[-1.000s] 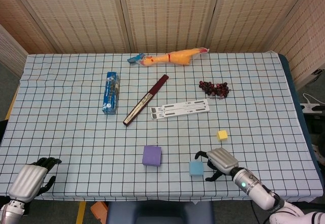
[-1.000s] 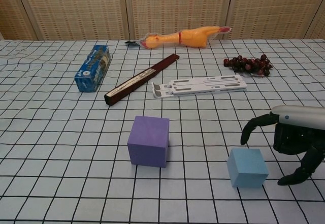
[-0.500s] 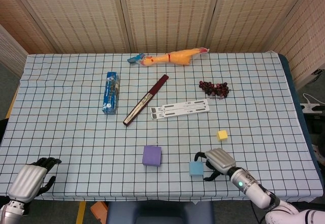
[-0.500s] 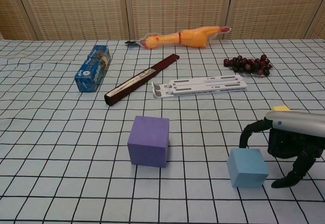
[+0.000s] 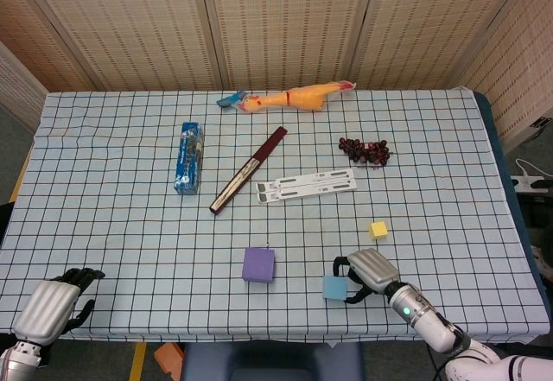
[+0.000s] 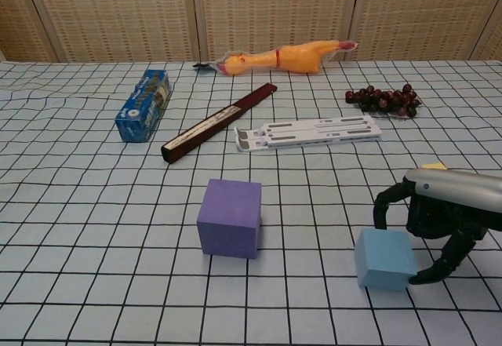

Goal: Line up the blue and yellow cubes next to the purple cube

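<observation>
The purple cube (image 5: 258, 264) (image 6: 229, 217) sits near the table's front edge. The light blue cube (image 5: 335, 288) (image 6: 384, 258) lies to its right, with a gap between them. My right hand (image 5: 370, 271) (image 6: 439, 219) is at the blue cube's right side. Its fingers (image 6: 382, 206) arch over the cube's back corner and the thumb tip reaches its lower right edge; no firm grip shows. The small yellow cube (image 5: 378, 229) lies farther back; in the chest view only a sliver (image 6: 433, 165) shows behind the hand. My left hand (image 5: 50, 307) rests at the front left corner, holding nothing.
Farther back lie a white slotted strip (image 5: 306, 184), a dark red stick (image 5: 249, 169), a blue packet (image 5: 188, 157), a rubber chicken (image 5: 289, 98) and dark grapes (image 5: 364, 149). The table's front edge runs just below both hands.
My right hand has slid left and closed in on the blue cube, its fingers now curving around it. The cube has barely moved. The left hand has not moved.
</observation>
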Controlling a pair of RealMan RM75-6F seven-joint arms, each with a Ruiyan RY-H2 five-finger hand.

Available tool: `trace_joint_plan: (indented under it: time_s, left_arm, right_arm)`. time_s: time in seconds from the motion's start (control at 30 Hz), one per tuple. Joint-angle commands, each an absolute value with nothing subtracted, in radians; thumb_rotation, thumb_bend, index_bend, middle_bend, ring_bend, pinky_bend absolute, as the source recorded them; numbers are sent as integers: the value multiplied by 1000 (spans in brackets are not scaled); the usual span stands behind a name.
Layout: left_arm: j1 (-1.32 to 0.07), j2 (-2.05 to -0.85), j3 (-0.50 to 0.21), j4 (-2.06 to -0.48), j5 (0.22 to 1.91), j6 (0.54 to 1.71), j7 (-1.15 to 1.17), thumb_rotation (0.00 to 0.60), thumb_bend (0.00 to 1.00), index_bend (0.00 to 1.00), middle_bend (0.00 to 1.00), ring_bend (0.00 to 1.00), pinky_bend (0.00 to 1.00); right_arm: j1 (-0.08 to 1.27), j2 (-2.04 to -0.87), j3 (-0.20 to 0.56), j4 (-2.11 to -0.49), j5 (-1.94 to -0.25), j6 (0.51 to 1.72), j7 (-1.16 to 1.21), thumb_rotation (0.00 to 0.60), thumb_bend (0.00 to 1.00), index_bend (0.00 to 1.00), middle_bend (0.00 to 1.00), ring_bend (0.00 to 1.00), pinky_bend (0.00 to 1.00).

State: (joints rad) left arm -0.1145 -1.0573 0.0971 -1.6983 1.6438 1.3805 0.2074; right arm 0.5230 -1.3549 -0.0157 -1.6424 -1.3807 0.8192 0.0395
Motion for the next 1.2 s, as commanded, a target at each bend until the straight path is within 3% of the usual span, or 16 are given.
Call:
trace_joint_plan:
  time_s: [0.03, 0.53, 1.2]
  left_arm:
    - [-114, -1057, 97, -1698, 1644, 1380, 208, 600, 436, 311, 324, 303, 587]
    - [-114, -1059, 96, -1699, 1640, 1377, 216, 600, 437, 312, 325, 302, 586]
    - [-112, -1058, 96, -1699, 1647, 1385, 218, 600, 436, 313, 325, 303, 587]
  right_arm:
    - [522, -1358, -18, -1636, -1387, 825, 48, 600, 0, 539, 966, 881, 1000]
    - [543, -1425, 21, -1571, -1406, 852, 137, 600, 0, 564, 966, 881, 1000]
    - [620, -1535, 74, -1474, -1384, 795, 228, 600, 0, 581, 966, 881, 1000]
